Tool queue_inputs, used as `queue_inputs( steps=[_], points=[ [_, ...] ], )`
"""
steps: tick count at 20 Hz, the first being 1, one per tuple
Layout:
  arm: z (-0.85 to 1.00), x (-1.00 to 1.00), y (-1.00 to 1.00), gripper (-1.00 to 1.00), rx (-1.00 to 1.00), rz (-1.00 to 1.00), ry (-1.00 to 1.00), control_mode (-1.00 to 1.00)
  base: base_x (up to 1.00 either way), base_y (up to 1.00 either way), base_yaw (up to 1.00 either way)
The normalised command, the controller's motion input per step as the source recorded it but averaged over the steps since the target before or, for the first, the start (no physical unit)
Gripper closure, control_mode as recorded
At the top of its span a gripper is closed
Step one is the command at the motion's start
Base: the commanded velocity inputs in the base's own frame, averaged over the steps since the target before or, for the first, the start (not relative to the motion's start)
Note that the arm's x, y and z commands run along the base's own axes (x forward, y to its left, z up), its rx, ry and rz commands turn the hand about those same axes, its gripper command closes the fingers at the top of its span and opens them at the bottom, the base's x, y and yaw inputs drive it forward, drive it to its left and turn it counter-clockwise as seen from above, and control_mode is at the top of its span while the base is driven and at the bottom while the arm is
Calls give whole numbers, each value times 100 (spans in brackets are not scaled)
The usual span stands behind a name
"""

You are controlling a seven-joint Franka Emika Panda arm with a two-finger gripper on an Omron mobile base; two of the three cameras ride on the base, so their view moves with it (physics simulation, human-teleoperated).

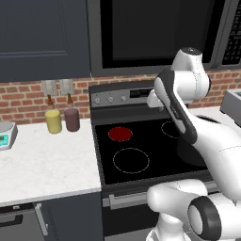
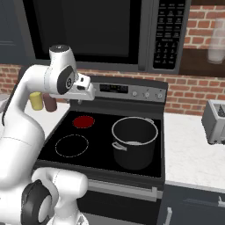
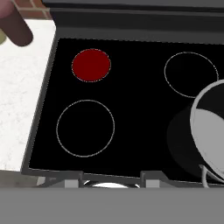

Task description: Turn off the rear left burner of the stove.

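Glowing solid red disc, rear left burner (image 3: 91,65) on glossy black stove (image 3: 131,131)

A: Was the path to the stove (image 1: 141,141) back panel (image 1: 123,96) free?

B: Mostly. The glass over the rear left burner (image 1: 120,134) and the front left ring (image 1: 131,160) carried nothing. The knobs (image 1: 110,99) at the panel's left end had open air before them.

A: What crowded it?

B: A dark pot (image 2: 134,141) stood on the front right zone, tall enough to block a low sweep from that side. The microwave (image 2: 105,30) hung over the panel, capping the room above.

A: And the left worktop (image 1: 42,160)?

B: Two bottles, yellow (image 1: 53,120) and maroon (image 1: 71,117), stood at its back edge, just beside the stove's rear left corner.
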Motion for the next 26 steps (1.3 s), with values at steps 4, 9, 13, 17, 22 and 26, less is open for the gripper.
queue_inputs(
  steps=[4, 9, 13, 17, 22, 26],
  points=[
    [0, -13, 15, -100, -1, 1, -1, -100, 0, 0, 0],
    [0, -42, 49, -100, -6, 6, -1, -100, 0, 0, 0],
    [-11, -27, 72, -100, -15, 12, 0, -100, 0, 0, 0],
    [-26, -9, 57, -100, -22, 16, -11, -100, 0, 0, 0],
    [-24, 0, 0, -100, -27, 4, -31, -100, 0, 0, 0],
    [-19, 16, 0, -100, -27, 6, -39, -100, 0, 0, 0]
  ],
)
